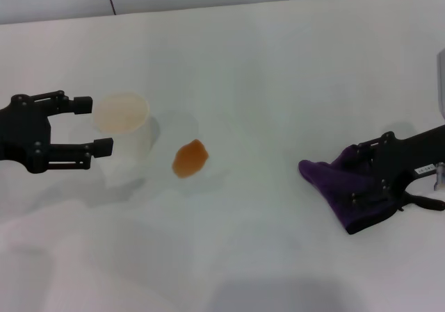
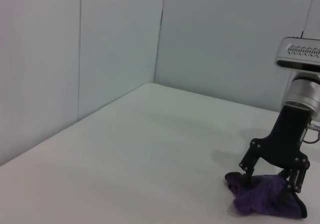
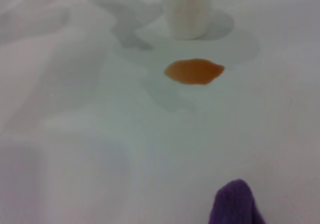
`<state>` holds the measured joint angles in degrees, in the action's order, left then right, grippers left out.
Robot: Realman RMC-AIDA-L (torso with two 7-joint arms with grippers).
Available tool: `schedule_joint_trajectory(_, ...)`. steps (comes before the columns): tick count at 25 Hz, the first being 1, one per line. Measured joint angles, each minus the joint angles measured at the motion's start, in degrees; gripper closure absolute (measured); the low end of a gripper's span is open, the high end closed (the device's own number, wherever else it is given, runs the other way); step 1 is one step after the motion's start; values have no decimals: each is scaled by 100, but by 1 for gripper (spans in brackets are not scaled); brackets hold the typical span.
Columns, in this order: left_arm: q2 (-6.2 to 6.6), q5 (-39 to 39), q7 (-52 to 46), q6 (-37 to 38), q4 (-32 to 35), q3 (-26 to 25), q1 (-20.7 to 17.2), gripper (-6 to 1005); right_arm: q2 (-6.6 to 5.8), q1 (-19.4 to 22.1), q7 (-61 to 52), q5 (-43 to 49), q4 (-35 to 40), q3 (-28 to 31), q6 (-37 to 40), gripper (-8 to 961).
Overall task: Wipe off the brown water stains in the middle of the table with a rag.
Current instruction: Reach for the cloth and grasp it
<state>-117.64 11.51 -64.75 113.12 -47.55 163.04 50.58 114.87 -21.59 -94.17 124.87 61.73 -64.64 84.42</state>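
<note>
The brown water stain (image 1: pixel 190 158) is a small orange-brown blotch near the middle of the white table (image 1: pixel 264 69). It also shows in the right wrist view (image 3: pixel 194 71). The dark purple rag (image 1: pixel 332 180) lies bunched on the table at the right. My right gripper (image 1: pixel 353 176) is shut on it, well to the right of the stain. The left wrist view shows that gripper (image 2: pixel 270 184) standing on the rag (image 2: pixel 260 199) with its fingers around the cloth. My left gripper (image 1: pixel 94 124) is open at the left, its fingertips beside a white paper cup.
The white paper cup (image 1: pixel 124 117) stands upright just left of the stain, and its base shows in the right wrist view (image 3: pixel 186 14). Faint shadows surround the cup and the stain. A wall runs along the table's far edge (image 1: pixel 208 6).
</note>
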Motion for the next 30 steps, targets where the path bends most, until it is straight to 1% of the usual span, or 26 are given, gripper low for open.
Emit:
schedule_joint_trajectory(10, 1, 1, -10, 0, 0, 0, 4, 124, 0, -30, -100, 139, 125, -59, -35, 245)
schedule_joint_trajectory(16, 4, 33, -11, -1, 0, 0, -8, 124, 0, -65, -238, 296, 129, -71, -40, 408)
schedule_joint_trajectory(21, 4, 81, -11, -9, 0, 0, -14, 124, 8, -72, -266, 312, 136, -77, -36, 410)
schedule_joint_trajectory(24, 4, 81, -11, -10, 0, 0, -14, 124, 9, -86, -285, 313, 146, -80, -4, 442)
schedule_joint_trajectory(30, 4, 81, -11, -9, 0, 0, -14, 124, 5, -115, -310, 313, 147, -149, 7, 560)
